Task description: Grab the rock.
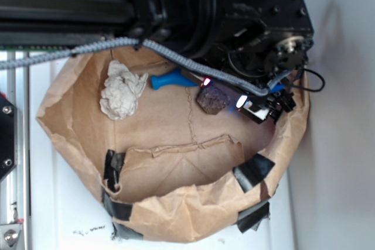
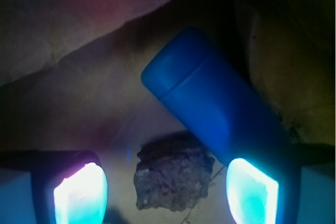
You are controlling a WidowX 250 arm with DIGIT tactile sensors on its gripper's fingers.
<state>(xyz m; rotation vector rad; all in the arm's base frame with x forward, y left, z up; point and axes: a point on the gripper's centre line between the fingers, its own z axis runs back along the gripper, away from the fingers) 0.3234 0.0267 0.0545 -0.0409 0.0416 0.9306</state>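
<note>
Spread wide, the claw [image 2: 165, 192] straddles the rock [image 2: 173, 178], one glowing pad [image 2: 80, 193] on each side and neither touching it. Nothing is held. The rock lies on the floor of a brown paper bag [image 1: 176, 212] with rolled-down walls patched with black tape [image 1: 253, 172]. Inside the bag are one rock [image 1: 211, 99], one white paper ball [image 1: 122, 89] and one blue-handled tool [image 1: 173, 79] lying on its side. In the wrist view the tool [image 2: 215, 108] slants just beside the rock, crossing behind one pad. The tool and some bare bag floor lie between rock and paper ball. The bag's near wall stands well apart from the rock.
</note>
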